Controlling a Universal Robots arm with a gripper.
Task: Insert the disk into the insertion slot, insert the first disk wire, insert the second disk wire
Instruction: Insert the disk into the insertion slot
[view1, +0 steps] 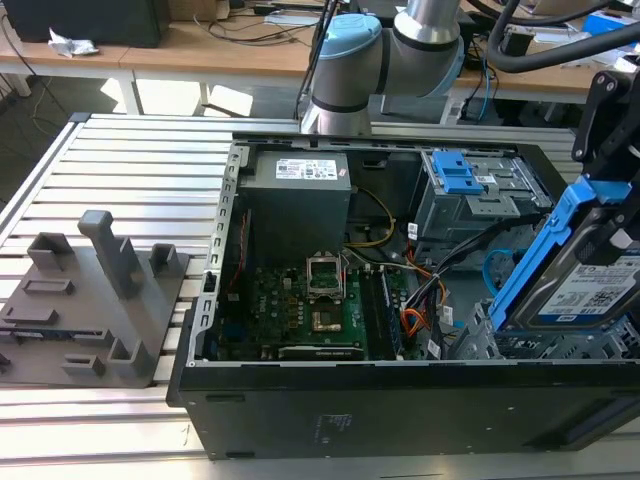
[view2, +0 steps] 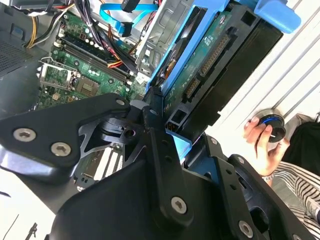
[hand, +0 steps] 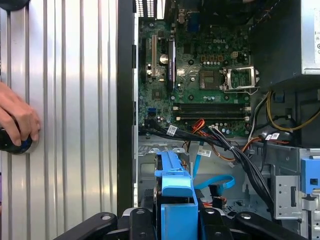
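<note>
My gripper (view1: 603, 170) is shut on the disk (view1: 592, 285), a silver-grey drive with a white-and-blue label in a bright blue carrier (hand: 172, 182). The disk hangs tilted over the open computer case at the exterior view's right. Its lower end is at the insertion slot (view1: 478, 338), a light grey perforated cage; how far in it sits is hidden. In the second wrist view the black fingers (view2: 155, 130) clamp the carrier. The second disk wire (hand: 216, 182), a light-blue flat cable, loops loose beside the cage. Thin red-orange wires (hand: 223, 154), possibly the first disk wire, run among black cables.
A taller grey bay with a blue latch (view1: 458, 176) stands behind the cage, near the power supply (view1: 300, 195) and motherboard (view1: 300, 300). A grey fixture (view1: 100, 290) sits on the slatted table at the exterior view's left. A person's hand (hand: 17, 120) rests on a black knob.
</note>
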